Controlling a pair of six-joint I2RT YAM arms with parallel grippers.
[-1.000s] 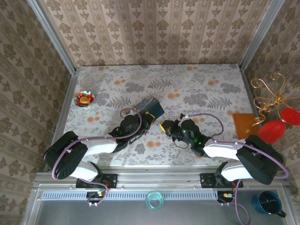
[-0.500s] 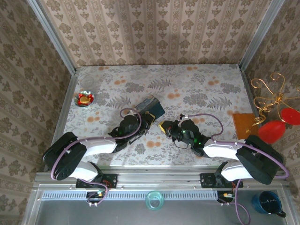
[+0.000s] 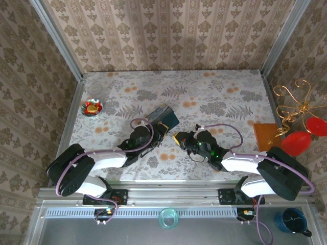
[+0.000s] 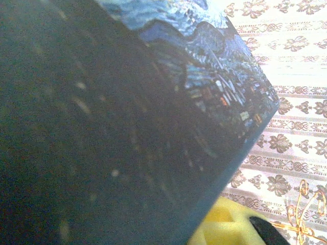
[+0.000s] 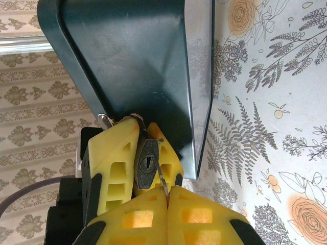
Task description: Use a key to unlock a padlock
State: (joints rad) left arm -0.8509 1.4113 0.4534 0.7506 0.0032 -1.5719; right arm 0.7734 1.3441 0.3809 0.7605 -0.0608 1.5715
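Table [image 3: 214, 97]: floral cloth; both arms lie over much of the strip along its near edge.
Tin [image 3: 166, 115]: blue, near the middle of the table, a little toward the left edge, turned at an angle to the edges. In the left wrist view it is a dark blur close to the lens, with the painted face sharp only at the upper right. A yellow pad [image 4: 225, 227] is cut off at the bottom there; whose it is I cannot tell.
Left gripper [image 3: 158, 128]: just on the near side of the tin. In the right wrist view its yellow fingers [image 5: 110, 168] are clamped on either side of the padlock.
Right gripper [image 5: 167, 201]: pads pressed together, pinching the key, and cut off by the lower frame edge. From above it sits just right of the left gripper, facing it.
Board [image 3: 265, 136]: orange-brown, flat at the right edge, well apart from the grippers.
Dish [image 3: 93, 107]: red and gold, by the left edge, well apart.
Padlock [image 5: 147, 164]: near mid-table, at the tin's corner, with the keyhole facing the right wrist camera. The fingers hide most of the body; the shackle is hard to make out.
Key [image 5: 162, 179]: a thin sliver rising from between the right pads, its tip just beside the keyhole. I cannot tell whether it touches the lock.
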